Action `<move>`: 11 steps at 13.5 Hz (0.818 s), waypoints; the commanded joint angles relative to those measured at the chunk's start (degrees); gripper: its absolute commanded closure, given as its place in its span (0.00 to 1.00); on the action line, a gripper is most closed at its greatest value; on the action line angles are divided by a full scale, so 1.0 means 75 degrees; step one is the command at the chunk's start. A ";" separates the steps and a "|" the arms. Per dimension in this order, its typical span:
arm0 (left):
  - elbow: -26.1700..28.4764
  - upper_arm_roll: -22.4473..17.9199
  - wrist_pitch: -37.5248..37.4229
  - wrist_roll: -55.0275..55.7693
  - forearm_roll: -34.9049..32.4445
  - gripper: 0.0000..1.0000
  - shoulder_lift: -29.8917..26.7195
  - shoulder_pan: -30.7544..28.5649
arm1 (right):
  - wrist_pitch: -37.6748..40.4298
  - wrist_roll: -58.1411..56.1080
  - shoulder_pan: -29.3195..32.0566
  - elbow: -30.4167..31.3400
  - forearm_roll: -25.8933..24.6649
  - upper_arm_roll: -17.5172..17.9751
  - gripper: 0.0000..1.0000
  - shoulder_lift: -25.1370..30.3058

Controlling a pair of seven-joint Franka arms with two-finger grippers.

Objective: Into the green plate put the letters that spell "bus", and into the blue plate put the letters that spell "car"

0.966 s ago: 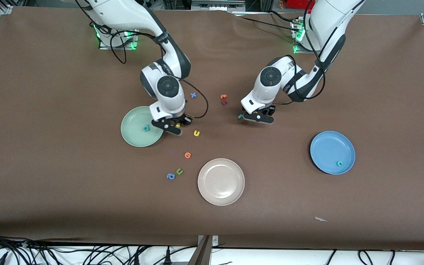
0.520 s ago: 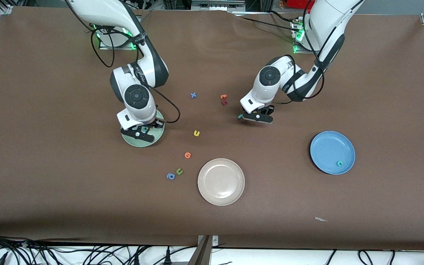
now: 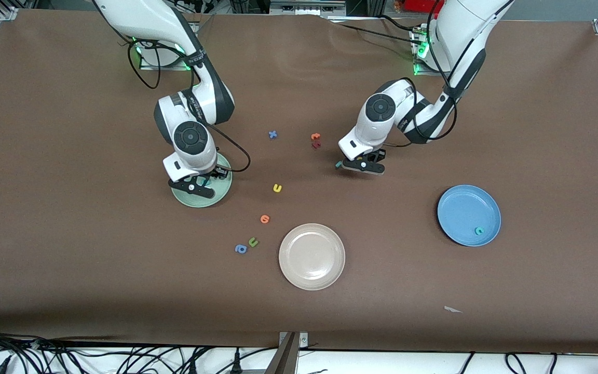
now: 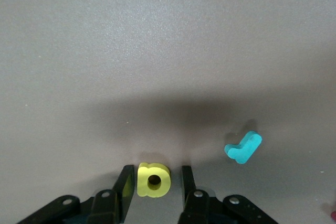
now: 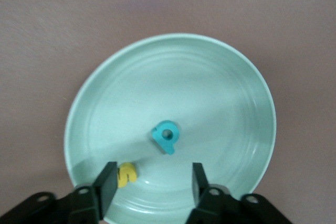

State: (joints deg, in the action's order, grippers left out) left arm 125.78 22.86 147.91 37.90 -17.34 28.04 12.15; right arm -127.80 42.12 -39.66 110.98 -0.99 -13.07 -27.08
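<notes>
My right gripper [image 5: 150, 182] hangs open low over the green plate [image 5: 210, 93] [image 3: 215, 196]. A yellow "s" [image 5: 126, 174] lies on the plate beside one finger, and a teal "b" [image 5: 166, 135] lies near the plate's middle. My left gripper [image 4: 156, 187] [image 3: 362, 166] is down at the table with a yellow "a" [image 4: 154, 179] between its fingers. One finger is at the letter and the other stands a little apart, so it is still open. A teal "r" [image 4: 244, 148] [image 3: 338, 165] lies beside it. The blue plate [image 3: 460, 208] holds a teal "c" [image 3: 479, 231]. A yellow "u" [image 3: 277, 188] lies on the table between the two grippers.
A cream plate [image 3: 312, 270] sits nearer the front camera. An orange letter [image 3: 264, 218], a green "u" [image 3: 253, 241] and a blue "a" [image 3: 240, 249] lie between it and the green plate. A blue "x" [image 3: 273, 134] and two reddish letters [image 3: 315, 140] lie toward the bases.
The right arm swung from the plate's edge to over the green plate and opened, leaving the yellow "s" on it. The left gripper's fingers have drawn in around the yellow "a".
</notes>
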 commanded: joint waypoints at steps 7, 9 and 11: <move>-0.0071 -0.0036 -0.0057 0.0174 -0.0314 0.75 0.0047 -0.0120 | 0.0072 -0.0097 -0.0044 -0.1821 0.0941 0.0044 0.18 -0.0617; -0.0409 -0.0048 -0.0558 0.0127 -0.0314 0.76 -0.0011 -0.0271 | 0.0060 -0.0097 -0.0102 -0.2594 0.0952 0.0067 0.18 -0.1179; -0.1169 -0.0048 -0.1576 -0.0013 -0.0314 0.78 0.0000 -0.0354 | 0.0025 -0.0050 -0.0103 -0.3368 0.0952 0.0278 0.19 -0.1800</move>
State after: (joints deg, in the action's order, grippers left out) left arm 122.50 22.32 142.79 37.82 -17.34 28.01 10.31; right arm -127.87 42.09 -40.15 93.49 4.93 -11.76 -34.37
